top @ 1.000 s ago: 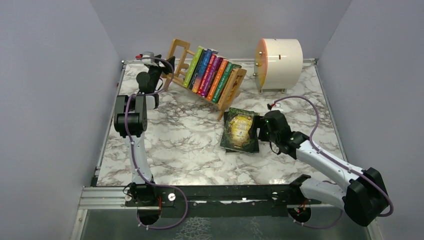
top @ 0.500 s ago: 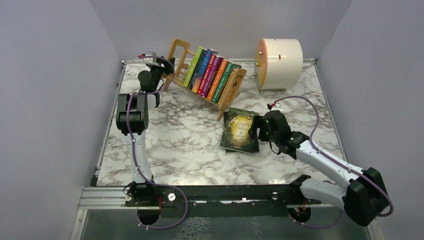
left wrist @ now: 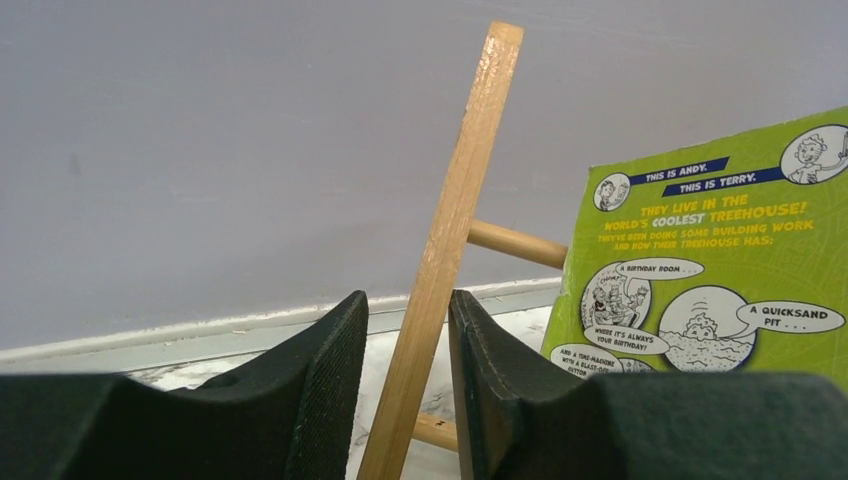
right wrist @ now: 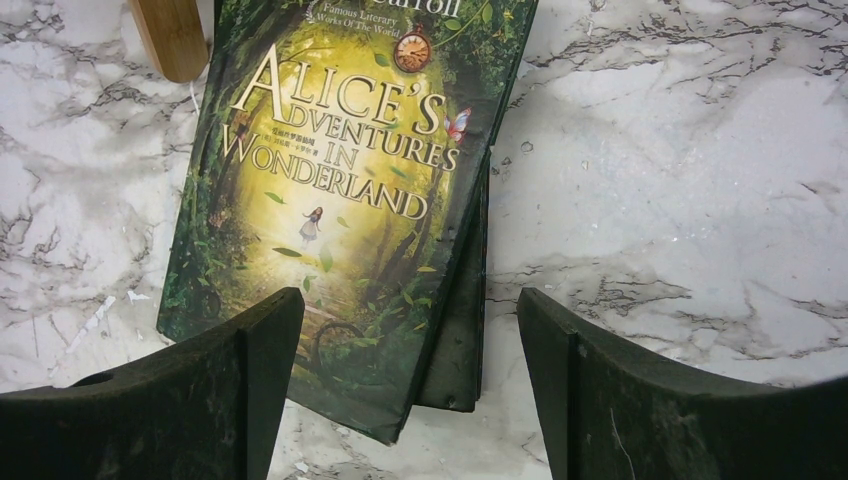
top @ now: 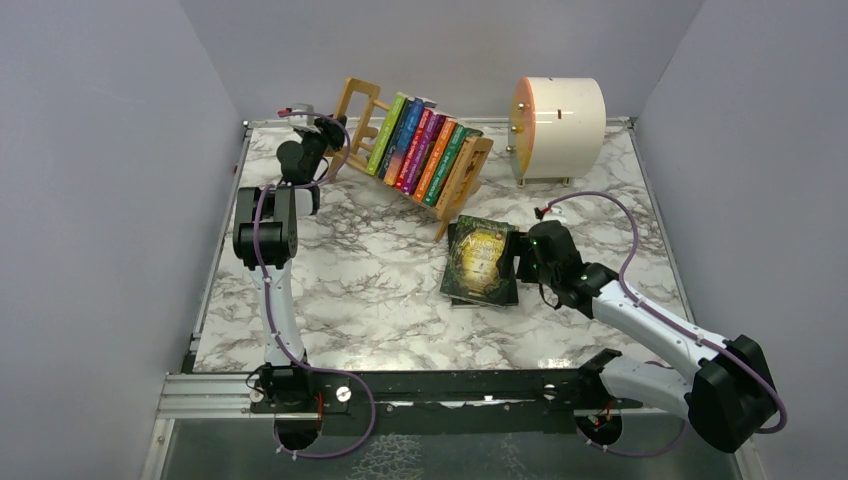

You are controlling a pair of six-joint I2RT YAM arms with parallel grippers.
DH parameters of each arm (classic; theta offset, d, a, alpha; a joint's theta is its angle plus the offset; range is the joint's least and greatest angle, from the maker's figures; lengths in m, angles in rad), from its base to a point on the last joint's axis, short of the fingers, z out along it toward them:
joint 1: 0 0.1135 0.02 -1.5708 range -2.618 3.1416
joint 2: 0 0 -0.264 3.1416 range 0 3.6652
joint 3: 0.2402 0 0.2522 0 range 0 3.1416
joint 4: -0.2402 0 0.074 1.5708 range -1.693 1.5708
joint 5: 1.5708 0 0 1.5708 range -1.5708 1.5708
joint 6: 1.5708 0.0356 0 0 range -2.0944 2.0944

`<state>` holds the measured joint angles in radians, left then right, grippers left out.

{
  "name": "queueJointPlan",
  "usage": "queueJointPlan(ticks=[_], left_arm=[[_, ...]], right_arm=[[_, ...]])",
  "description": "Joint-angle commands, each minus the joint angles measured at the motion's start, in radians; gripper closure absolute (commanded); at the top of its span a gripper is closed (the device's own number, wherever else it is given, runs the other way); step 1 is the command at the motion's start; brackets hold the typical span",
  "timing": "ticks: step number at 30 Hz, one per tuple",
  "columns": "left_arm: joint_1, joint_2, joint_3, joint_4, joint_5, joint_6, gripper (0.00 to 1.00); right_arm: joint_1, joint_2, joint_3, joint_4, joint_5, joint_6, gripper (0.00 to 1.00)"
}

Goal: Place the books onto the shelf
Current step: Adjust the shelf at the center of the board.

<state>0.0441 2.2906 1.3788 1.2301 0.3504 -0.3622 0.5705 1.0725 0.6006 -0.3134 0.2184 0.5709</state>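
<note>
The light-wood shelf [top: 470, 165] stands at the back, holding several books [top: 420, 150] with green, blue, purple and orange spines. My left gripper [top: 330, 135] is at its left end piece. In the left wrist view its jaws [left wrist: 408, 310] straddle the upright wooden slat [left wrist: 450, 220]: the right pad touches it and a thin gap shows at the left pad. A lime-green book [left wrist: 700, 270] is just beyond. Two dark green books [top: 482, 260] lie stacked on the table. My right gripper [right wrist: 410, 310] hovers open over the near right corner of the top one [right wrist: 340, 190], touching nothing.
A cream cylindrical drum [top: 558, 125] stands at the back right, beside the shelf. The shelf's wooden foot [right wrist: 170, 35] rests just beyond the stacked books. Grey walls enclose the marble table [top: 360, 290] on three sides.
My left gripper's jaws have narrowed around the shelf's slat after a slight shift toward it. The right arm and the books have not moved.
</note>
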Motion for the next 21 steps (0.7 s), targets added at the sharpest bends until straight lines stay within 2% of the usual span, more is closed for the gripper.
queueJointPlan(ticks=[1,8,13,21], left_arm=[[0.007,0.010,0.017,-0.001,0.024,0.008,0.74],[0.007,-0.022,-0.021,-0.002,-0.002,0.011,0.81],[0.007,-0.057,-0.088,-0.001,-0.033,0.009,0.93],[0.007,-0.120,-0.207,0.055,-0.096,-0.010,0.97]], right_arm=[[0.000,-0.021,0.002,0.011,0.008,-0.005,0.22],[0.000,-0.030,0.005,0.010,0.010,-0.005,0.22],[0.000,-0.045,0.004,0.007,0.010,-0.003,0.22],[-0.001,-0.060,-0.001,0.005,0.006,-0.005,0.22]])
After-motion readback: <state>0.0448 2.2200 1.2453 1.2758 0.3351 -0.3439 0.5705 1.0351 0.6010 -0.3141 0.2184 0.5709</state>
